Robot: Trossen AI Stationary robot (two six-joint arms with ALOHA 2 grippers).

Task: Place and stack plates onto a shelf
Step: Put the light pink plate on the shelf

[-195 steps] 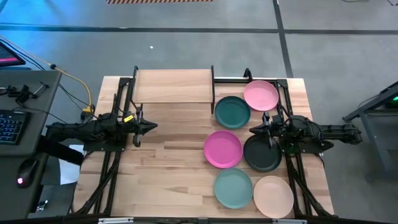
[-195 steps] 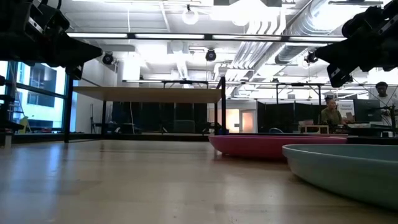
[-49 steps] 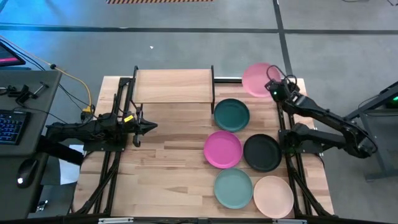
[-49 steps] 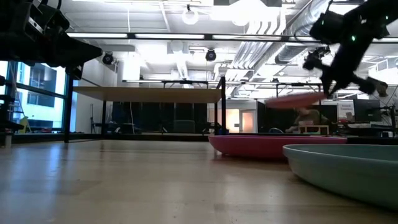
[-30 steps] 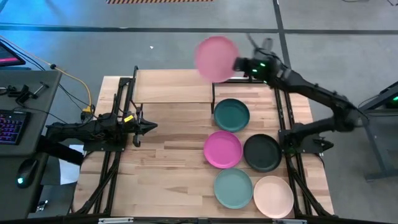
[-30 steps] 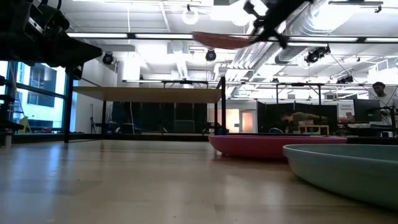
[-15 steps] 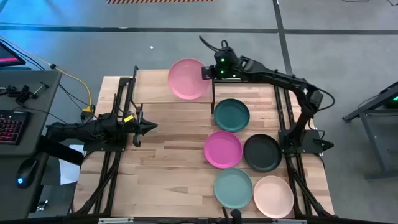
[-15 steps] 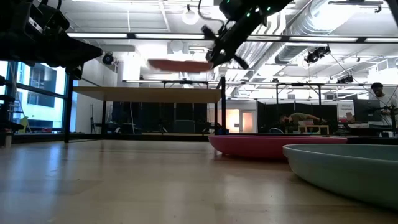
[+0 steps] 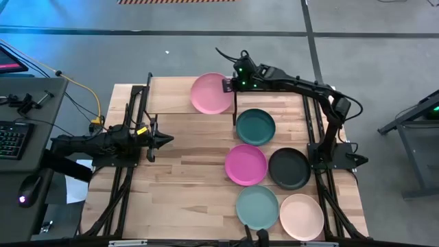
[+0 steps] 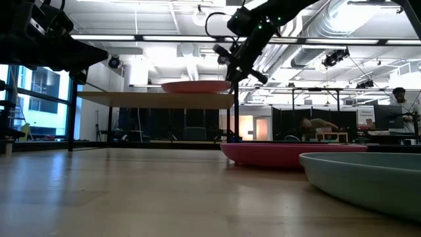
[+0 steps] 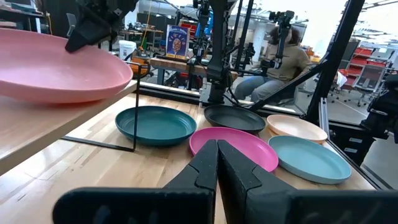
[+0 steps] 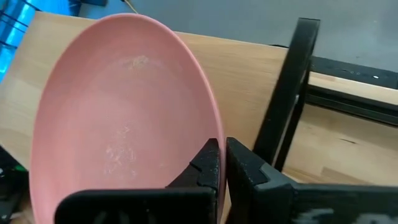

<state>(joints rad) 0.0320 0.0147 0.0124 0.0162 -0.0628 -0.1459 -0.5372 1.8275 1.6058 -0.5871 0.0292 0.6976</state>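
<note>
Right gripper (image 9: 227, 84) pinching pink plate (image 9: 211, 93) by its rim, keeping it level at shelf (image 9: 171, 95) right end for set-down. Left gripper (image 9: 167, 139) pressed together, parked left.

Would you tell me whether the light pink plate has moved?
Yes: the light pink plate left the tabletop beside the dark teal plate and now sits over the shelf.
</note>
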